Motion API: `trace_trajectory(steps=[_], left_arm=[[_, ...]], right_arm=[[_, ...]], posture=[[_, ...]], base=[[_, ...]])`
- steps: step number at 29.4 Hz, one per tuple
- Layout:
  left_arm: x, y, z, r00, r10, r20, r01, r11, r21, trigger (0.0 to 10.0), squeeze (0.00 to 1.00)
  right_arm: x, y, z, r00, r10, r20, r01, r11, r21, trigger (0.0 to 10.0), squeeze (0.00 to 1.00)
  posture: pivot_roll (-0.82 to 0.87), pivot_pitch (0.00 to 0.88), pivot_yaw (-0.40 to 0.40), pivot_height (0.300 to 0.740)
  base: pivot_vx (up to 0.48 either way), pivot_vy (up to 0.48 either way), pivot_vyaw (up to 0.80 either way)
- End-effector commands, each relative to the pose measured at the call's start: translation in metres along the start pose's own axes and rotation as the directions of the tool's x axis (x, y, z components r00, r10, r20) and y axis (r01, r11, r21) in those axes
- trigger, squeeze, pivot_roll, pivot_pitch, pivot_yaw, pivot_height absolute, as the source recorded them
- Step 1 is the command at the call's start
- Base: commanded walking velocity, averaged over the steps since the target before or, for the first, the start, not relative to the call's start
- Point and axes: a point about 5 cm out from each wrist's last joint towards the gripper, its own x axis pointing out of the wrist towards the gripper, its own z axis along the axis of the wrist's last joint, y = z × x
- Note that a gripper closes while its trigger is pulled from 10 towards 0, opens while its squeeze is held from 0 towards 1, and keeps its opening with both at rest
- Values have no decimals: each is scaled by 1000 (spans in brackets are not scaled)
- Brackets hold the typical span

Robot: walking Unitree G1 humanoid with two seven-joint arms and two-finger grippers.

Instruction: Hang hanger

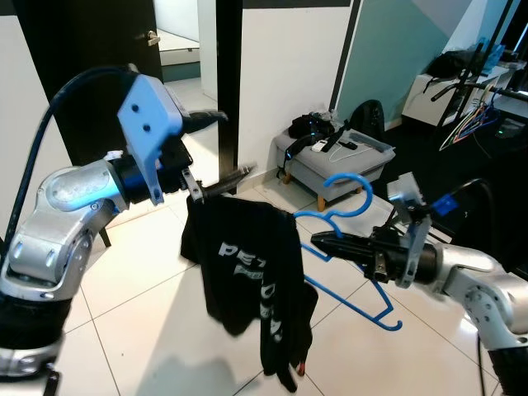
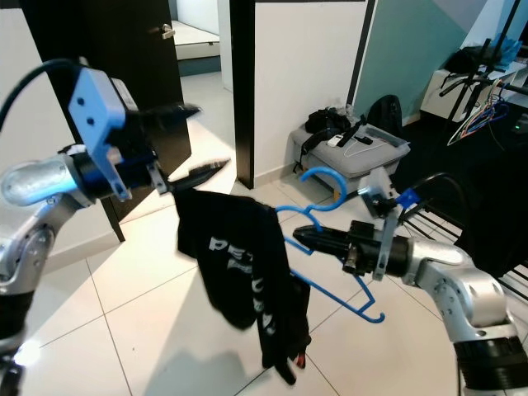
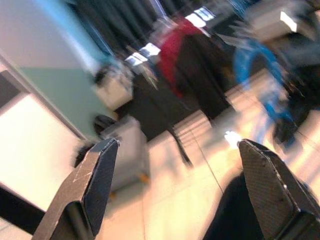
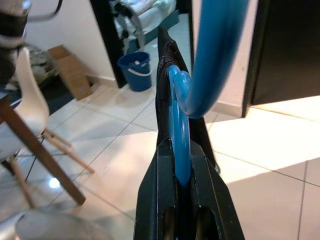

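Left eye view looks down on a white tiled floor [image 1: 140, 305] with a dark door [image 1: 91, 66] far left and a white wall [image 1: 289, 58] behind. A black shirt [image 1: 247, 289] with pale lettering hangs in mid-scene, draped over a blue hanger [image 1: 346, 247] whose hook [image 1: 351, 186] rises to the right of the cloth and whose lower bar runs down to the right.

A grey ottoman [image 1: 334, 161] stands far, past the hanger, with dark items heaped on it. A rack with more hangers [image 1: 470, 124] sits at far right.

The left arm reaches in from the left at upper height; the left end effector [image 1: 213, 147] has its fingers spread apart, the lower one lying along the shirt's upper left edge; whether it touches the cloth I cannot tell. In the left wrist view the two fingers [image 3: 95, 185] stand wide apart over a blurred room.

The right end effector [image 1: 326, 242] comes in from the right and is clamped on the hanger just right of the shirt. In the right wrist view its fingers [image 4: 165, 195] press together on the blue wire [image 4: 181, 150], with black cloth behind it. A blue bucket [image 4: 136, 70] stands far off on the floor there.
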Motion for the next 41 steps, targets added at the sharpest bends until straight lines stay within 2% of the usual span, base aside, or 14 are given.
trace_trajectory(steps=[1,4,5,6,7,8,11,28,30,33,34,35,36,41], left_arm=[[1,-4,-1,994,-109,-30,109,994,18,10000,0],[-5,-8,-6,957,-271,-106,274,962,18,10000,0],[-5,-8,-6,957,-271,-106,274,962,18,10000,0],[-6,-7,-11,932,-329,-152,335,942,17,10000,0],[-6,-7,-11,932,-329,-152,335,942,17,10000,0],[-7,-7,-15,905,-380,-189,388,922,6,10000,0],[-7,-5,-21,871,-431,-236,443,897,-2,10000,0],[-7,-3,-33,816,-508,-276,518,854,-41,10000,0],[-11,-5,-38,789,-537,-299,543,837,-70,4510,0],[-12,-5,-39,780,-546,-306,550,831,-80,4275,0],[-13,-6,-41,773,-555,-308,555,826,-96,1765,0],[-13,-6,-41,773,-555,-308,555,826,-96,1765,0],[-13,-8,-43,762,-568,-311,564,818,-112,0,0],[-13,-12,-46,747,-592,-303,579,803,-142,0,0]], right_arm=[[1,1,8,1000,28,1,-28,998,-48,10000,0],[3,2,9,998,69,-9,-70,996,-60,10000,0],[3,2,9,998,69,-9,-70,996,-60,10000,0],[6,4,10,996,92,-14,-93,993,-67,10000,0],[6,4,10,996,92,-14,-93,993,-67,10000,0],[9,5,11,993,115,-17,-116,990,-76,10000,0],[13,8,12,989,143,-21,-145,986,-87,10000,0],[18,15,14,984,180,-15,-181,977,-114,10000,0],[17,15,14,985,174,-18,-175,977,-120,10000,0],[17,15,15,985,172,-17,-173,977,-122,10000,0],[17,14,15,985,170,-14,-170,978,-125,10000,0],[17,14,15,985,170,-14,-170,978,-125,10000,0],[17,15,16,986,168,-8,-167,978,-128,10000,0],[19,16,17,986,166,-2,-165,977,-132,10000,0]], posture=[[18,0,-50,740],[19,0,-44,740],[19,0,-44,740],[25,0,-42,740],[25,0,-42,740],[25,0,-40,740],[23,0,-36,740],[11,0,-20,740],[12,0,-18,740],[11,0,-17,740],[11,0,-15,740],[11,0,-15,740],[10,0,-15,740],[8,0,-13,740]], base=[[0,0,0],[0,0,0],[0,0,0],[0,0,0],[0,0,0],[0,0,0],[0,0,0],[0,0,0],[0,0,0],[0,0,0],[0,0,0],[0,0,0],[0,0,0],[0,0,0]])
